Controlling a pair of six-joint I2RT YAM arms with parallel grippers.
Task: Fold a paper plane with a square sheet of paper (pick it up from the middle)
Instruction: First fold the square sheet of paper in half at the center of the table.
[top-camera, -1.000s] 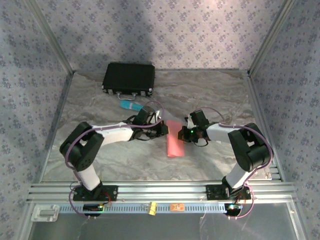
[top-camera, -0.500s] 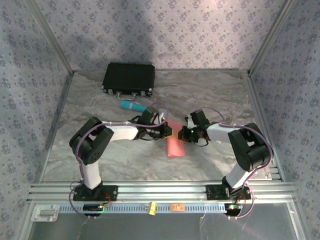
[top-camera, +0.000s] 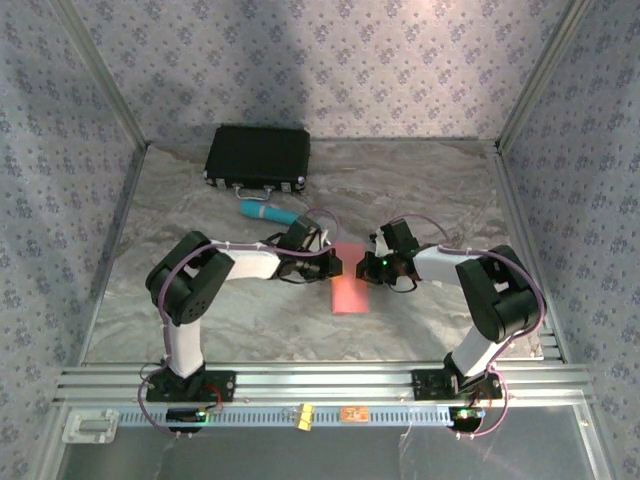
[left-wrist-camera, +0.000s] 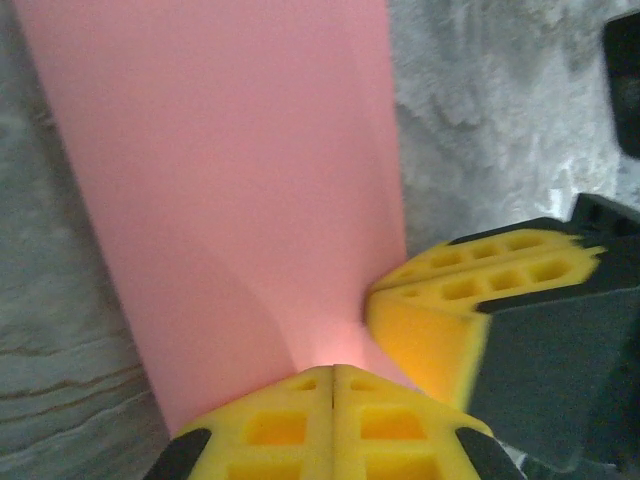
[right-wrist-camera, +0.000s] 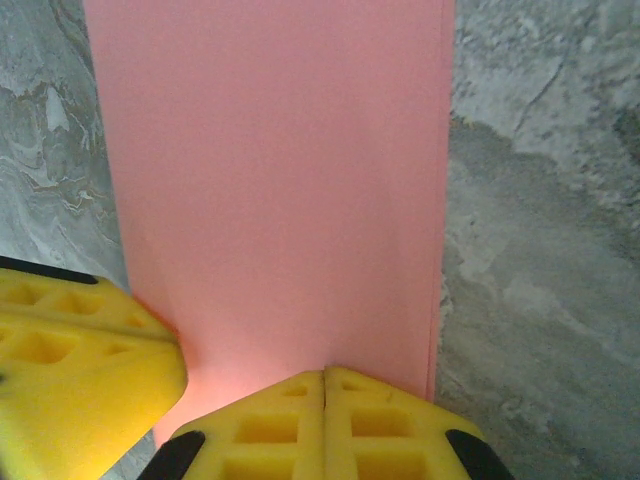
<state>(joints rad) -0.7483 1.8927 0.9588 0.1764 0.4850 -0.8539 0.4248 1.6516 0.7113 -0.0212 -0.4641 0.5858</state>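
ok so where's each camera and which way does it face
Top external: fixed above and behind the arms, looking down at the table; both arms show, left gripper and right gripper meet at the pink paper.
Left wrist: on the left arm, facing the paper past its shut fingers; right gripper at right.
Right wrist: on the right arm, facing the paper past its shut fingers; left gripper at lower left.
Shared: both wrist views see the paper and the opposite gripper.

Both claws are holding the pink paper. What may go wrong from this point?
1. The left claw and right claw pinch the pink paper near its middle; pulling apart may tear it.
2. Being so close, the claws may collide.
3. The teal cylinder lies near the left arm and may get knocked.
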